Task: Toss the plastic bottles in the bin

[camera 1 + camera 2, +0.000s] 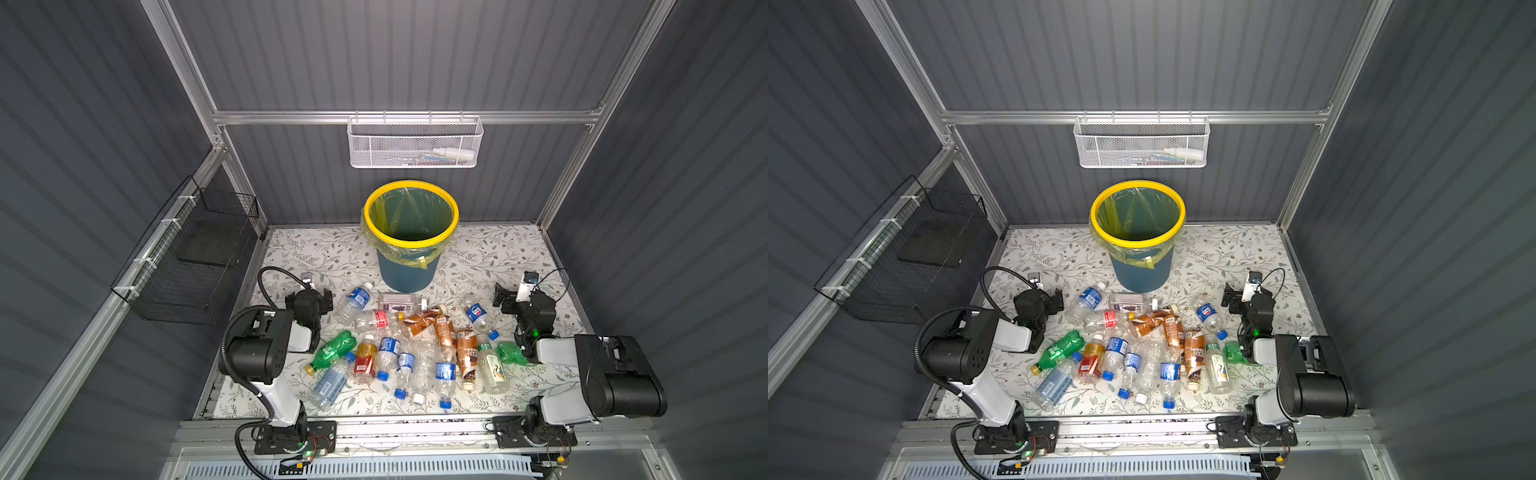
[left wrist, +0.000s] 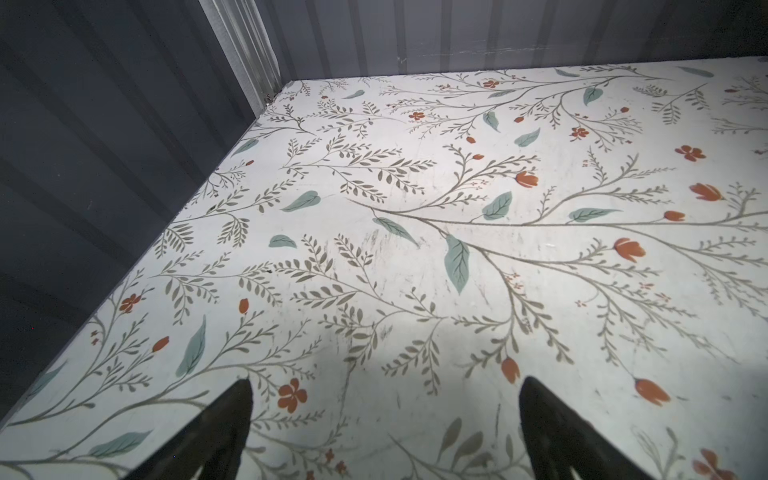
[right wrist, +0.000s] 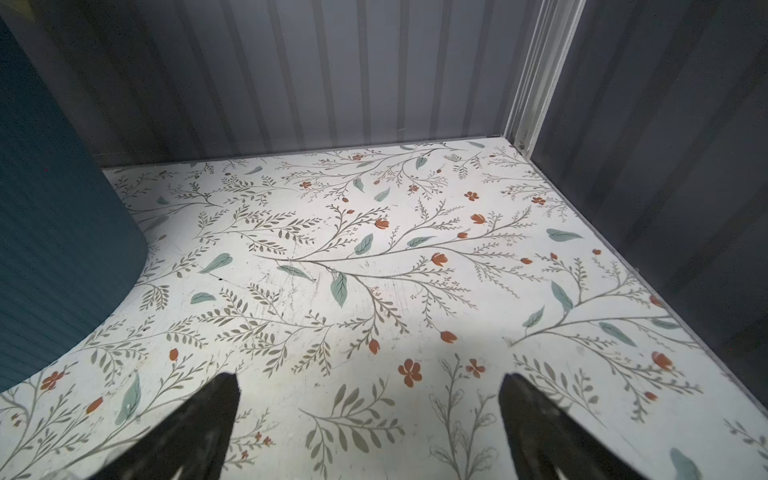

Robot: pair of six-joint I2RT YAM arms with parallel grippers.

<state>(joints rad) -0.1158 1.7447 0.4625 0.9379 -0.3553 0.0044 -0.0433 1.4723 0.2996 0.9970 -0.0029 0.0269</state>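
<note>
Floral tabletop (image 1: 316, 253), plastic bottles (image 1: 388, 353) heaped — your left gripper (image 2: 386, 379) and right gripper (image 3: 370, 374) gape empty; grab an outlier, release over the bin (image 1: 411, 243).

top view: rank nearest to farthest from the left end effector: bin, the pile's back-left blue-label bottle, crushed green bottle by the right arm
1. blue-label bottle, just right of the left end effector.
2. bin, centre back.
3. crushed green bottle, far right.

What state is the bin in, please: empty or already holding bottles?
Apparently empty: inside the upright bin only its liner shows; the bottles lie on the table.
</note>
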